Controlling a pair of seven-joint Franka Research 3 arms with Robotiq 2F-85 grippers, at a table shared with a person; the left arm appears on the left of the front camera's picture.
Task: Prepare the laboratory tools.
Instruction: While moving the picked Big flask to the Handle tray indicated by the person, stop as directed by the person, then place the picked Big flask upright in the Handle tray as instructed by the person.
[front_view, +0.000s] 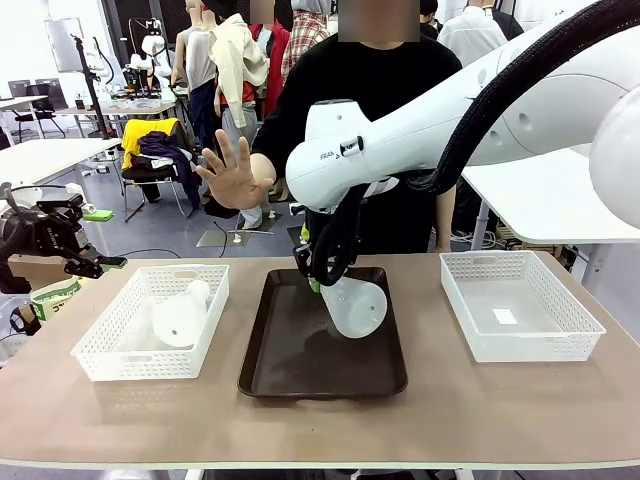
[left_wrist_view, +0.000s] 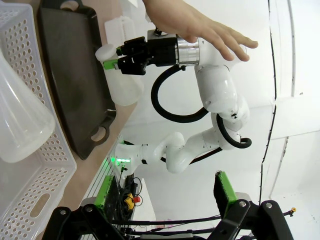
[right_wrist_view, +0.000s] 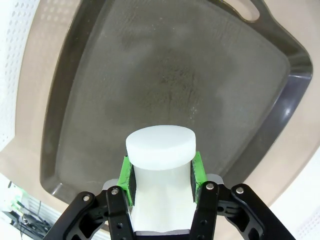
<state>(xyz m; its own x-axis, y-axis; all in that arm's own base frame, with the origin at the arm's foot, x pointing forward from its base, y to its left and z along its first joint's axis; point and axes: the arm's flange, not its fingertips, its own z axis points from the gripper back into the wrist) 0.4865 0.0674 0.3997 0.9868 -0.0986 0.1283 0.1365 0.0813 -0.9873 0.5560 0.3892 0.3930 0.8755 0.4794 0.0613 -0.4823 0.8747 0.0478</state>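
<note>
Clamping tilted flask over tray, right fingers hiding its neck, left fingers apart, empty.

left claw: spread wide, at side | right claw: clamped, angled down

The space over the middle of the dark tray is blocked by the right arm and the tilted flask clamped in the jaws of the right gripper; the tray's near half is left bare. The left basket is partly filled by a second flask; the right basket is left open from above. A person's raised hand is held beyond the far edge of the tabletop, apparently well above it.
</note>
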